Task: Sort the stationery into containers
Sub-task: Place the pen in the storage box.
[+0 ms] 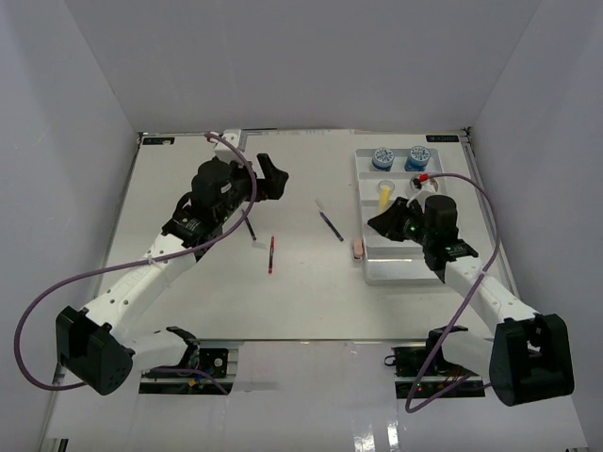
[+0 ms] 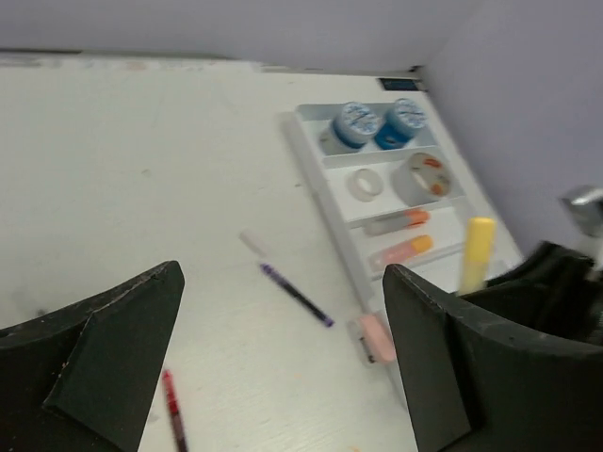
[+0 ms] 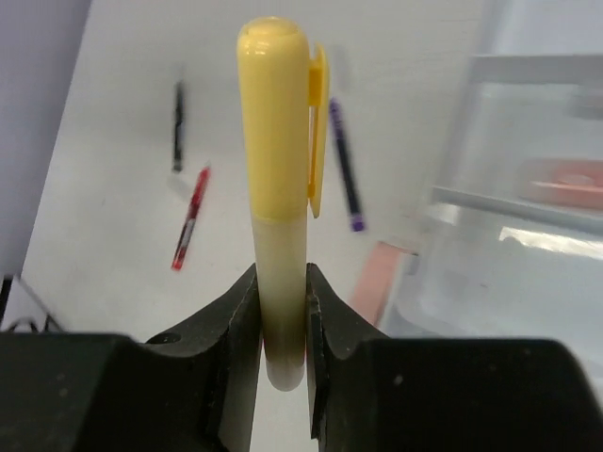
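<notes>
Bench (image 1: 301, 311): white, walled on three sides.
Right tool (image 3: 280, 311): pinches yellow marker (image 3: 275, 141) by its base at tray (image 1: 400, 278), likely bound for a compartment.
Left tool (image 2: 283, 348): spread, empty.

White table (image 1: 311, 297) bears tray (image 1: 400, 275), red pen (image 1: 271, 255), purple pen (image 1: 331, 226), black pen (image 3: 177, 127), perhaps pink eraser (image 1: 357, 249).

Nothing legible anywhere — the print on the blue tubs (image 2: 356, 122) is too blurred.
</notes>
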Controlling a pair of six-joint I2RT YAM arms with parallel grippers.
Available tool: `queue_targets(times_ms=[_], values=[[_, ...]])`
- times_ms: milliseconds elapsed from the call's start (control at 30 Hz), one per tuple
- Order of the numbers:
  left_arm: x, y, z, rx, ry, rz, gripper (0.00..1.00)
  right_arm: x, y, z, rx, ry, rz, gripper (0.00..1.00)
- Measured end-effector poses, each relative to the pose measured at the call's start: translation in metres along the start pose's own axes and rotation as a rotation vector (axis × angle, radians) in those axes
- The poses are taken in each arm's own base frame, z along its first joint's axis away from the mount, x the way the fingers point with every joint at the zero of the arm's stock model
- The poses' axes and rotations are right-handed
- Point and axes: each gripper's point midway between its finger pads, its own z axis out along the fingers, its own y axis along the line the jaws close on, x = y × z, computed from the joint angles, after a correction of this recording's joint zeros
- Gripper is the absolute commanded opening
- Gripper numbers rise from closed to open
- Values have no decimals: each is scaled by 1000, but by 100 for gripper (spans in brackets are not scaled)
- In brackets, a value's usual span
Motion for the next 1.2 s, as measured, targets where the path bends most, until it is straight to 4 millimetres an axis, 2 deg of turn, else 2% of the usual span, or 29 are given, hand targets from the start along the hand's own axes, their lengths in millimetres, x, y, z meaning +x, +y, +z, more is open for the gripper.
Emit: queue_targets(times_ms=[133,200,300,367,567,800,1000,1200], values=[[30,58,-7,-175,66,-4,98,-16,-61,-20,259,-116,186,8],[48,83,-11,-244,106,-7,98,-21,-83,-26,345,-158,273,8],[70,111,-18,-320,153,-1,98,-21,-111,-30,445,-194,395,8],[79,121,-21,-343,171,11,98,-18,-126,-29,500,-201,466,8],[94,133,-25,-365,196,31,98,-27,-153,-15,598,-229,623,8],[92,136,-27,-372,187,52,98,-43,-171,-6,658,-303,735,8],[89,137,-28,-376,179,61,98,-30,-184,2,695,-295,839,15],[89,137,-28,-376,179,61,98,-24,-190,5,712,-299,886,23]])
